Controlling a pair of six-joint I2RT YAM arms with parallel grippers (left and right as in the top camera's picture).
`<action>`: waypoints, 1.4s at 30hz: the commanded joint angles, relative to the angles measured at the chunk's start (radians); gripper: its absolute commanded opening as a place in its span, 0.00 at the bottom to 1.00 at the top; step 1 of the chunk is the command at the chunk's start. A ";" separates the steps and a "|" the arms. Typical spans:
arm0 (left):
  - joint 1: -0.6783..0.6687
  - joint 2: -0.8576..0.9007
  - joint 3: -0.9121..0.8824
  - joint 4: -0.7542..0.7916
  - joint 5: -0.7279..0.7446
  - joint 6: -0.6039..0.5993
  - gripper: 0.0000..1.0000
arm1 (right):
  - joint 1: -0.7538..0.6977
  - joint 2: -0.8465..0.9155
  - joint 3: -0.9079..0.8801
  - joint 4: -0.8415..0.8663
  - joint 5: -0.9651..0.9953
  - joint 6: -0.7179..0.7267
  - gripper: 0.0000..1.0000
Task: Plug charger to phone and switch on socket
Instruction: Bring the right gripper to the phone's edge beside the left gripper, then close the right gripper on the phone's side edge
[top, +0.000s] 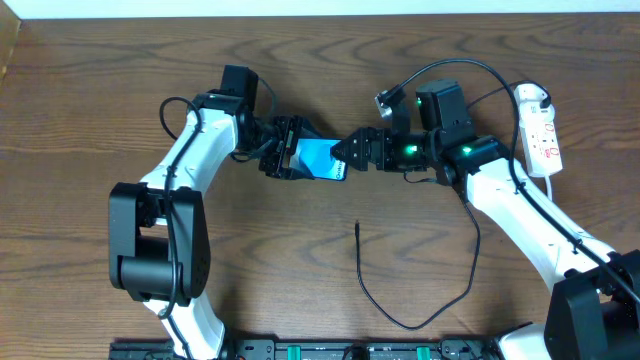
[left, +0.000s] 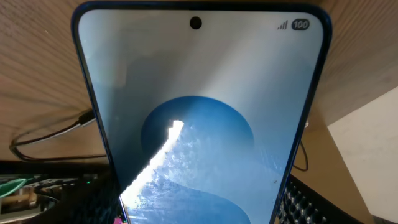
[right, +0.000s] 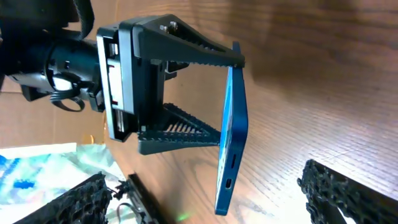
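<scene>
My left gripper (top: 300, 160) is shut on the phone (top: 320, 158) and holds it above the table, blue screen lit. The phone fills the left wrist view (left: 199, 112). In the right wrist view the phone (right: 231, 124) stands edge-on, its port end toward my right gripper (right: 208, 202). The right gripper (top: 350, 152) is open and empty, its fingers either side of that end without touching it. The charger's black cable (top: 400, 322) loops on the table, its connector tip (top: 358, 227) lying free below the phone. The white socket (top: 545, 135) lies at the far right with a white plug (top: 531, 96) on it.
The charger cable runs from the loop up under my right arm (top: 520, 210), where it is hidden. Black arm cables arch behind the right wrist (top: 450, 68). The left arm's base (top: 244, 349) stands at the front left. The table's front rail (top: 330, 350) runs along the near edge.
</scene>
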 joint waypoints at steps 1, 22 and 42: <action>-0.007 -0.028 0.030 0.001 0.050 -0.027 0.07 | 0.016 0.001 0.014 -0.014 0.051 -0.037 0.96; -0.122 -0.028 0.030 0.109 0.110 -0.068 0.07 | 0.053 0.001 0.014 -0.085 0.190 0.001 0.83; -0.177 -0.028 0.030 0.184 0.110 -0.146 0.07 | 0.064 0.001 0.014 -0.107 0.272 0.005 0.60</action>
